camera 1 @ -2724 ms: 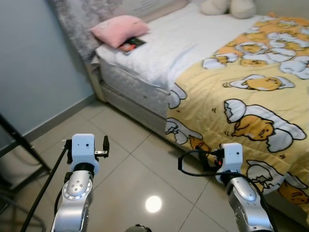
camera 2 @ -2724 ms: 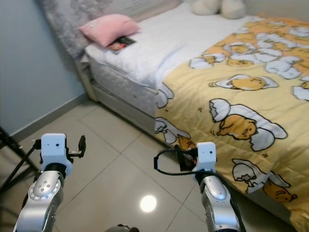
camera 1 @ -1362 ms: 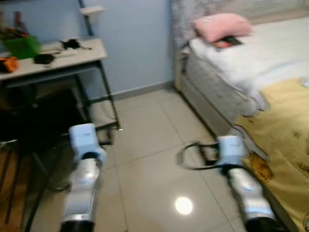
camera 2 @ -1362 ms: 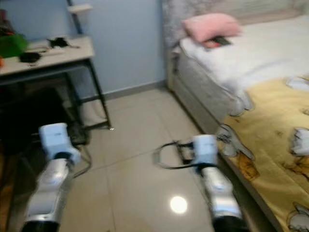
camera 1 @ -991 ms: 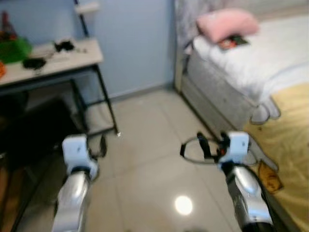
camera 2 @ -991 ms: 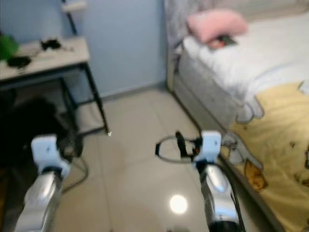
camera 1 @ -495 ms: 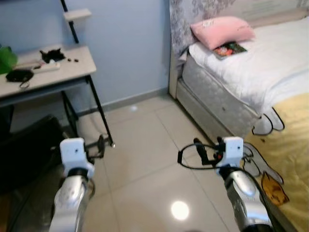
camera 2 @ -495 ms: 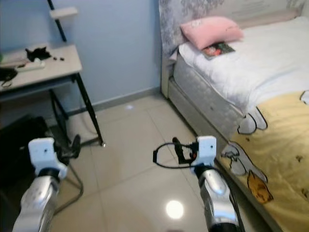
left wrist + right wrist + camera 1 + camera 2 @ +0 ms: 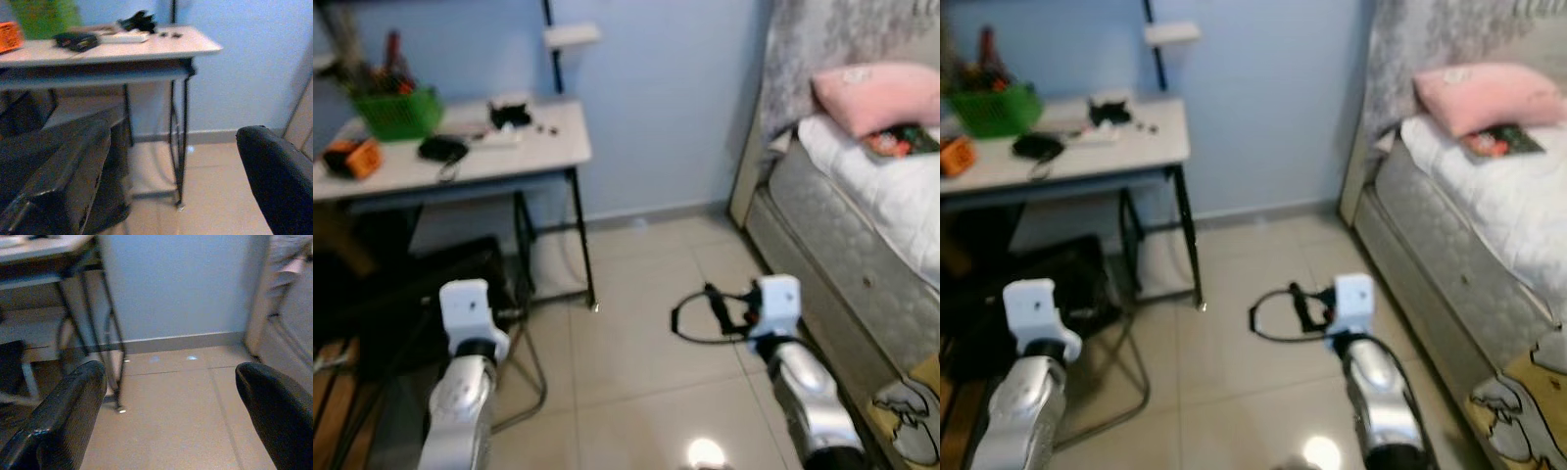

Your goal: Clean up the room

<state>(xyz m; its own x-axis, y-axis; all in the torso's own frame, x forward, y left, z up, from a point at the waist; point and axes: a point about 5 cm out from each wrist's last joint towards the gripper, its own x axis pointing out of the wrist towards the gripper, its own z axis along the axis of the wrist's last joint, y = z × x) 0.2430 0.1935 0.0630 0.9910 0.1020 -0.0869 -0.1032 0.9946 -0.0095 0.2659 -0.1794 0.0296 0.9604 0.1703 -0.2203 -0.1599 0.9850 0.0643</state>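
You had the robot facing a corner of the room, between the white-mattressed bed [image 9: 871, 220] on its right and the pale-topped desk on black metal legs [image 9: 460, 162] on its left, with the beige tiled floor [image 9: 646, 294] between them. On the bed lay a soft pink pillow [image 9: 881, 98] with a flat, colourful book or magazine [image 9: 901, 142] touching its near edge. On the desk stood a green plastic basket [image 9: 396, 110], then a white power strip [image 9: 489, 138], a black mouse-like lump [image 9: 440, 149] and a small orange item [image 9: 354, 157], all blurred.

Both arms were raised in front of the body. The right gripper [image 9: 166, 421] had its fingers spread wide with nothing between them, and so had the left gripper [image 9: 161, 176].

Which item you were after could not be judged from this. Since the picture was soft, you would have done well to stop and square up to one surface before committing either arm, and to keep the left arm clear of the desk legs.
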